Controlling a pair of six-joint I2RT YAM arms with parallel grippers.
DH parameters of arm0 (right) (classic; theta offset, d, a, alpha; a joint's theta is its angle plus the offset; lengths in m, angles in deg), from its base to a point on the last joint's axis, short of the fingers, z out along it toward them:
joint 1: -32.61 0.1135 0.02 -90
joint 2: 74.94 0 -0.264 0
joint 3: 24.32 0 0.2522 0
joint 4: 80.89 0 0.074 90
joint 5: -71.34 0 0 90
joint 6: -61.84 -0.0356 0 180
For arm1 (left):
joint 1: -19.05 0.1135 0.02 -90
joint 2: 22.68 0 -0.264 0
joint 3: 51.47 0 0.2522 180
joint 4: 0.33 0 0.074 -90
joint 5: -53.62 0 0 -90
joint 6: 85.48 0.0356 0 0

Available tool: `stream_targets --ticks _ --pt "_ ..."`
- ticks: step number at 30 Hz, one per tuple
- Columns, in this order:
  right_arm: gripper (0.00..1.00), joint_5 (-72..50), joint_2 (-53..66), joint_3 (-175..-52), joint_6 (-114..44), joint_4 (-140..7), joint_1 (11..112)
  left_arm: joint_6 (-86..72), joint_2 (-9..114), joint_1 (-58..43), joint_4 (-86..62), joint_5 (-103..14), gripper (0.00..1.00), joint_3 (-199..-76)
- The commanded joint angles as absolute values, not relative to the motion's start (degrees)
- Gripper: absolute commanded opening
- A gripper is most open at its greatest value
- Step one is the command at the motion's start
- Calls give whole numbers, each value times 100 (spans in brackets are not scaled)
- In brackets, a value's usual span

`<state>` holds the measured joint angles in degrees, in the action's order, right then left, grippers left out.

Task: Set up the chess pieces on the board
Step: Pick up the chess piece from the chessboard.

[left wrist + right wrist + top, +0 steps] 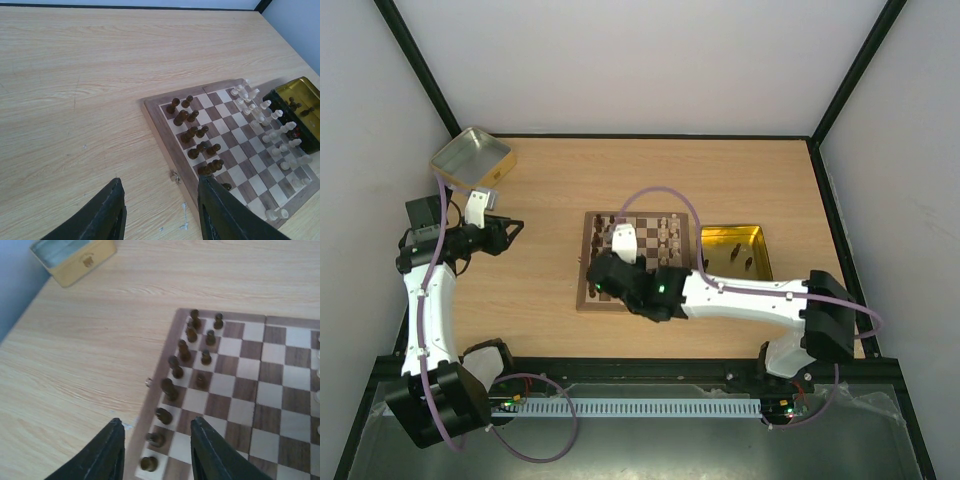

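Pale woodgrain table (550, 190) | checkered wooden board (163, 127) | turned chess pieces (184, 350) | left gripper (160, 184) jaws spread | right gripper (156, 422) jaws spread

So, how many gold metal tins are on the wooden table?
2. One shiny gold rectangular metal tin sits in the far left corner of the table; the other lies beside the right edge of the checked wooden chessboard.

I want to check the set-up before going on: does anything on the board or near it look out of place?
Yes. A few dark pieces sit in the gold tray beside the board, not on their squares, and the dark side's second row has empty squares.
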<state>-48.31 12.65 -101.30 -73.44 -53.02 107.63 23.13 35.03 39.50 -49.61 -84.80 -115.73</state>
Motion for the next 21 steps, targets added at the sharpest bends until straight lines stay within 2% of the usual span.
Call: stream_targets --ticks 1,4,8,21 --pt "35 -3837 1451 -11432 -7458 -2657 10565 2360 3472 3902 -5041 -8588 41 -11531" --pt "39 -3019 1478 -11539 -7473 -2045 10312 2364 3469 3883 -5052 -8584 41 -11541" --pt "36 -1986 1426 -11080 -7419 -1953 10070 2376 3448 3888 -5070 -8605 41 -11549" --pt "33 -1618 2196 -10866 -7255 -2265 10055 2387 3433 3881 -5083 -8584 41 -11559"
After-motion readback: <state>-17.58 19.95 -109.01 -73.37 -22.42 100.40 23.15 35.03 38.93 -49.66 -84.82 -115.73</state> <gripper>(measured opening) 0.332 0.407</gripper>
